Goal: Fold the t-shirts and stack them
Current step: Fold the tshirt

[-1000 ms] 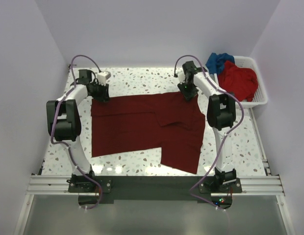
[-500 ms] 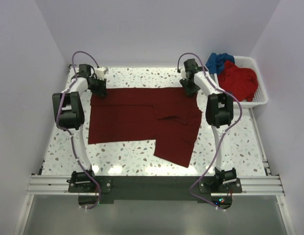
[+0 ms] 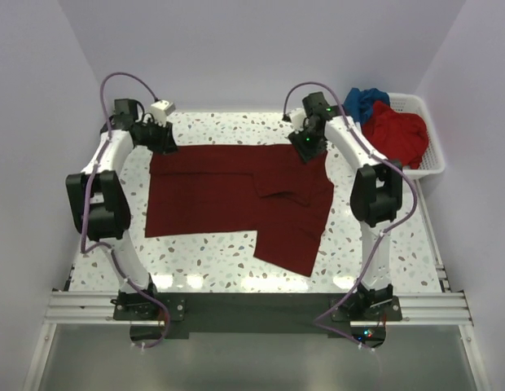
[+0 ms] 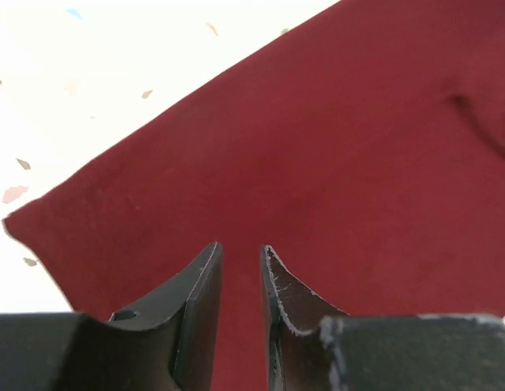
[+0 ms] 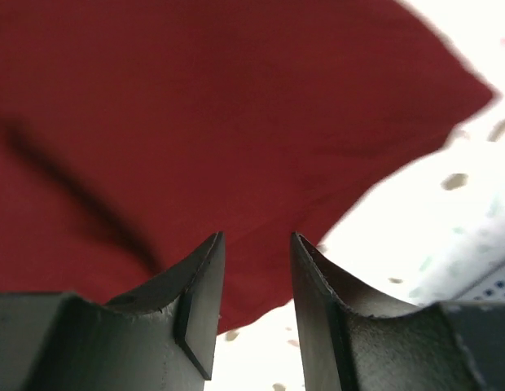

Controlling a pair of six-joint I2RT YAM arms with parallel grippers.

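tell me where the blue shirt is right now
In the top view, the blue shirt lies bunched at the far left end of the white basket, off the table's far right corner, right beside the red shirt.

A white table speckled with grey and brown chips is boxed in on three sides by plain, pale lavender walls. Bright light glares off its near edge, where an aluminium rail runs across. Below the rail lies a dull grey floor.
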